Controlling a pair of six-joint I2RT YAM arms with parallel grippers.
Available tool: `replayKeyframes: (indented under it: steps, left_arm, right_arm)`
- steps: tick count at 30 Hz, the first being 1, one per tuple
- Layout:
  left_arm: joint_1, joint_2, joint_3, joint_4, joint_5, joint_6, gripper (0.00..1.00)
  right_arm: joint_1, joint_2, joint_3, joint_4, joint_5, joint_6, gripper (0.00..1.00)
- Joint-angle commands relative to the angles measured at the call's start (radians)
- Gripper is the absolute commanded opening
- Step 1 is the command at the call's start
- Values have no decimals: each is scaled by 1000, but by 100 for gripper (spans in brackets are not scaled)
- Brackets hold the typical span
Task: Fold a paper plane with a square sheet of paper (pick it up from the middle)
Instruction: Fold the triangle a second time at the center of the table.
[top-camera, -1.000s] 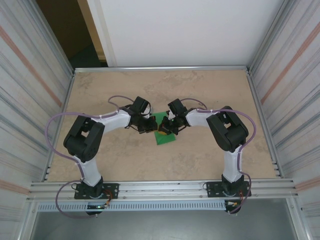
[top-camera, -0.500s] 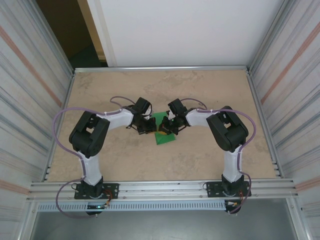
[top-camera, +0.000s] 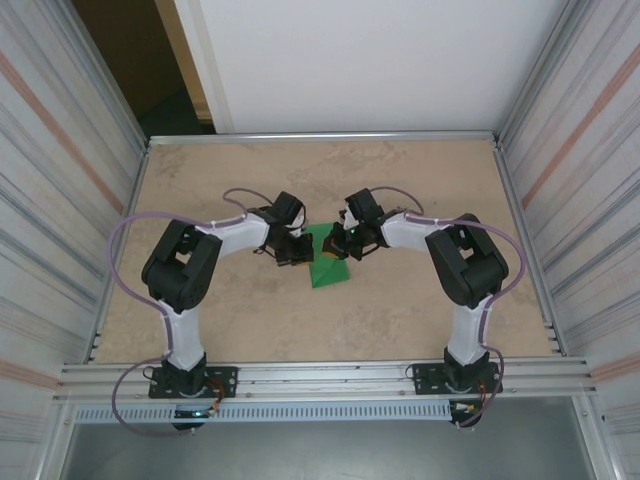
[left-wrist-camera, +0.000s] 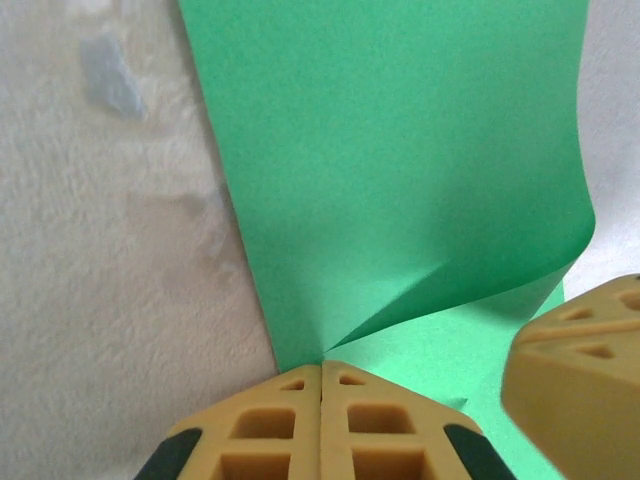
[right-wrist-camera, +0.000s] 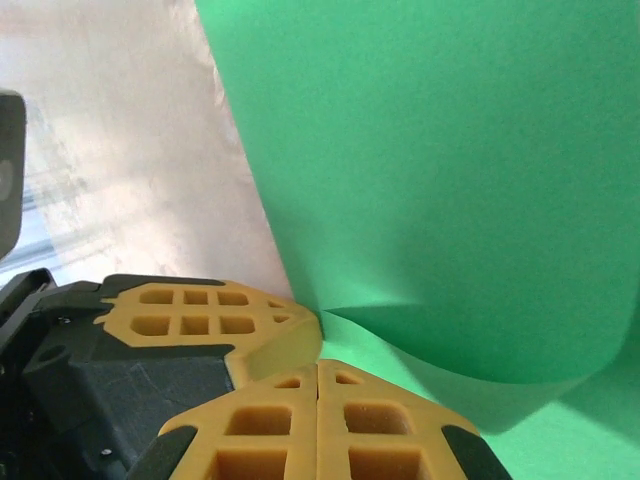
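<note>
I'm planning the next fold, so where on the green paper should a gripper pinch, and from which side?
Pinch the edge where the green paper curls up off the table, coming in low from outside that edge; the flat part gives no lip. The left gripper and right gripper are shut there.

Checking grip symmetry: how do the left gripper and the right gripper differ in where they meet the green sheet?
Seen from above, the left gripper reaches the square sheet of paper from its left edge; the right gripper reaches it from the right, over its middle. The left gripper sits slightly lower in that view than the right gripper. Both are shut, pinching the sheet.
</note>
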Motion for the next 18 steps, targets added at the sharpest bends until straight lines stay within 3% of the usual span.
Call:
replayKeyframes:
  steps: [1,18]
  left_arm:
    - [21,34,27,-43,-25,72,0]
    - [48,100,105,-137,-19,142,0]
  right_arm:
    - [-7,7,-18,8,-17,-54,0]
    - [-19,71,-73,41,11,-61,0]
